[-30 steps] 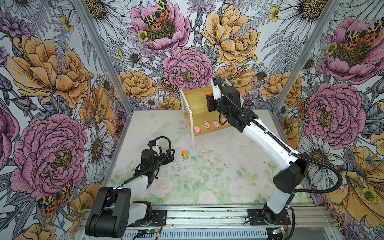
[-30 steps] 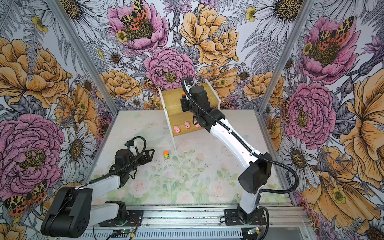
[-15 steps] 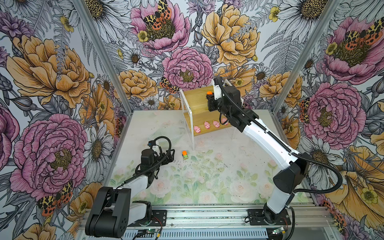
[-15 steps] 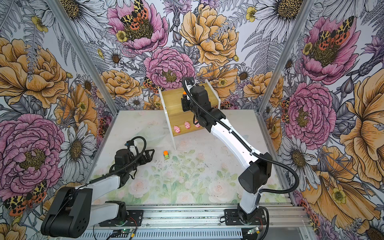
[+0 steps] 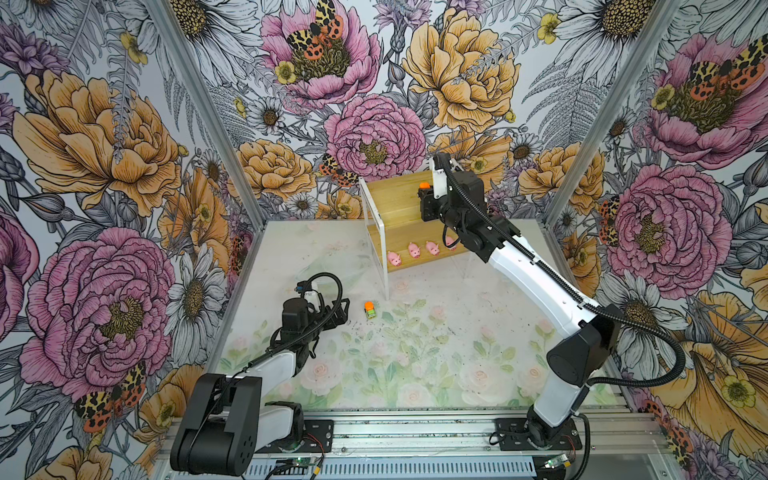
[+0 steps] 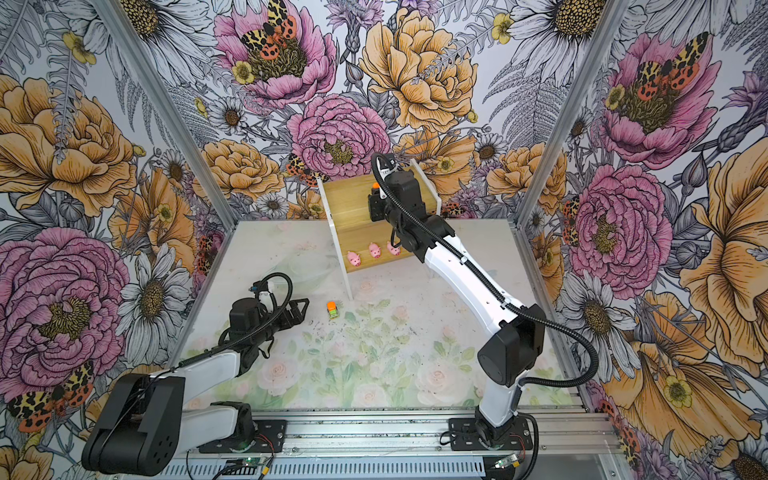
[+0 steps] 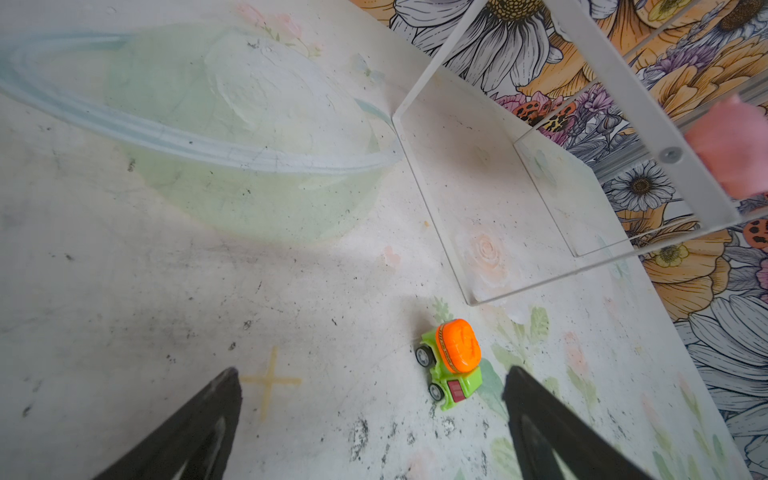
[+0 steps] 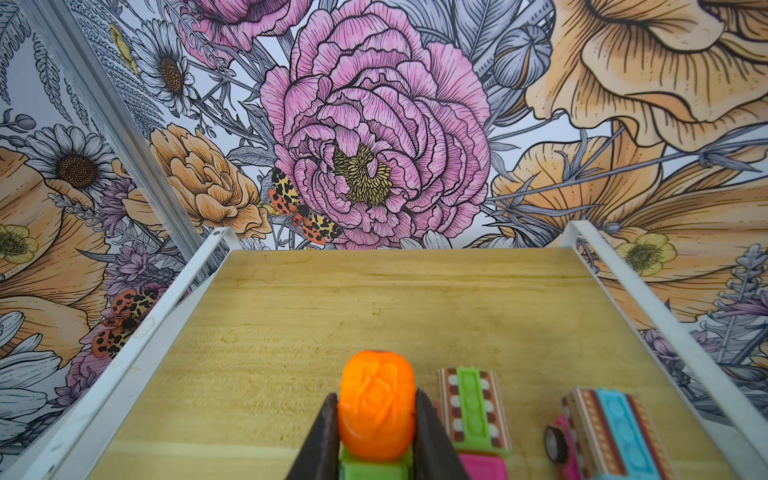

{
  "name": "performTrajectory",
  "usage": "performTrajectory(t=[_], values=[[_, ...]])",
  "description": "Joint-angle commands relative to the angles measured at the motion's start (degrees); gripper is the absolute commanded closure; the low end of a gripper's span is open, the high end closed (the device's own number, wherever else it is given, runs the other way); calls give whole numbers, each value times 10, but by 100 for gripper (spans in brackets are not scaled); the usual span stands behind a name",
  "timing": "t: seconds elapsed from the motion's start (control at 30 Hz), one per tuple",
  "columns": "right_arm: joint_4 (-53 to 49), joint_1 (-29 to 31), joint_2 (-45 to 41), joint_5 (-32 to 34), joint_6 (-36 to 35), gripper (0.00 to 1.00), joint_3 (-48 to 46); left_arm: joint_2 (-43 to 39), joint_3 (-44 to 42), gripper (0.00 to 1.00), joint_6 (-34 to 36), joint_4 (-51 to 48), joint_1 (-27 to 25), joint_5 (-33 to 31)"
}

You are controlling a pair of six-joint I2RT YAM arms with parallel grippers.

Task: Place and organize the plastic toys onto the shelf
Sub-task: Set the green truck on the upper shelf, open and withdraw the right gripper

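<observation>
Upper shelf [image 5: 395, 199]: right pincer [image 8: 375, 397] still on truck [image 8: 376, 419].

Most of the worktop [image 5: 415, 353] lies open in both top views. A loose truck [image 5: 370, 310] sits alone on it, just ahead of the left gripper [image 7: 372, 374], whose jaws are spread wide. Past the truck, the near corner of the shelf [image 5: 395, 199] narrows the way. The left and back of the upper board are bare. On its other side, a green-topped truck [image 8: 473, 407] and a blue-topped truck [image 8: 615, 428] crowd the right gripper [image 8: 376, 399], which is clamped on the held truck [image 8: 376, 411]. The pigs [image 5: 414, 250] line the lower board's front, and the right arm [image 5: 532, 270] crosses over that board's right end.
</observation>
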Motion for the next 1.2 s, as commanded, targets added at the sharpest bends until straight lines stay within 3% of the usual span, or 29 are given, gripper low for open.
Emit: performTrajectory(t=[0.0,0.33,0.83,0.97,1.17], values=[[1,-5,2,-11,9,77,-1,2,6,1,-3,12,8,11],[1,-5,7,-48,16,77,-1,2,6,1,-4,12,8,10],[1,-5,31,-48,28,76,0,1,5,1,-3,12,8,9],[1,-5,33,-45,28,74,-1,1,5,1,-3,12,8,10],[2,-3,27,-43,25,64,0,2,6,1,-3,12,8,10]])
